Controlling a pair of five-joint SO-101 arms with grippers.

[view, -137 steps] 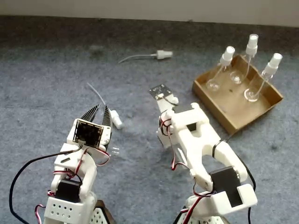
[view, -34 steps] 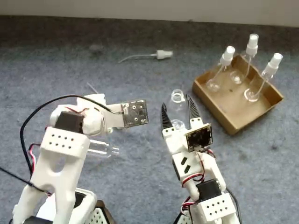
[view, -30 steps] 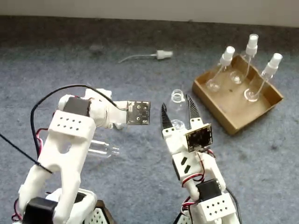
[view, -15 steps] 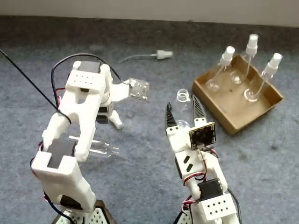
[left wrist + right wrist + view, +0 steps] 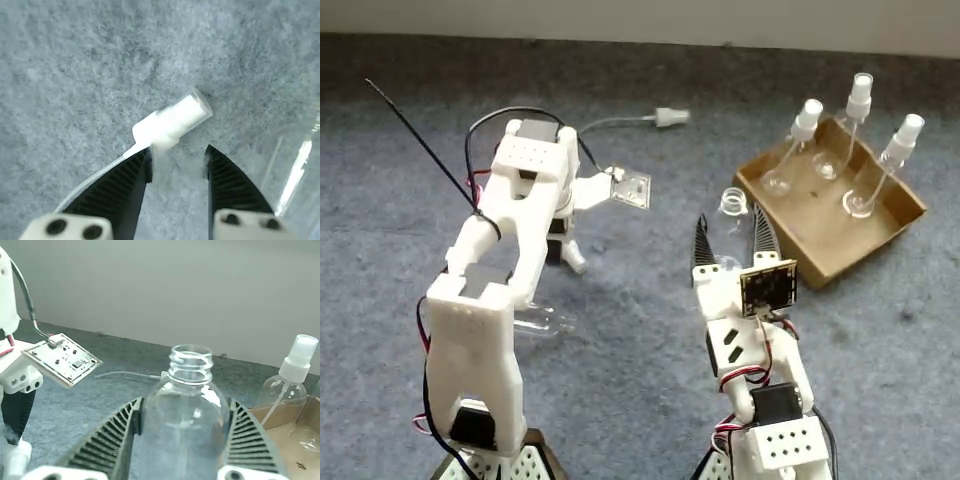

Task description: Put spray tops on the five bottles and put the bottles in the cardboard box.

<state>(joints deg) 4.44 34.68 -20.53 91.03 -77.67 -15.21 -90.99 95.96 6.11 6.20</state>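
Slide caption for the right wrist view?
Right gripper holds an uncapped bottle upright, cardboard box off to one side.

Both arms were built of blocky white plastic shells, some faces dotted with rows of small round holes. The left arm (image 5: pixel 510 250) trailed a long thin black cable (image 5: pixel 420 141) and showed red wires at its joints, while the right arm (image 5: pixel 760 400) carried a bundle of red, white and black wires (image 5: pixel 740 375). The left gripper (image 5: pixel 177 160) and right gripper (image 5: pixel 185 410) had black, ribbed, pointed fingers (image 5: pixel 122 185) set in white mounts with dark screw holes (image 5: pixel 70 228). Each wrist bore a small square circuit board, the left board (image 5: pixel 632 188) pale grey and the right board (image 5: pixel 768 288) dark.
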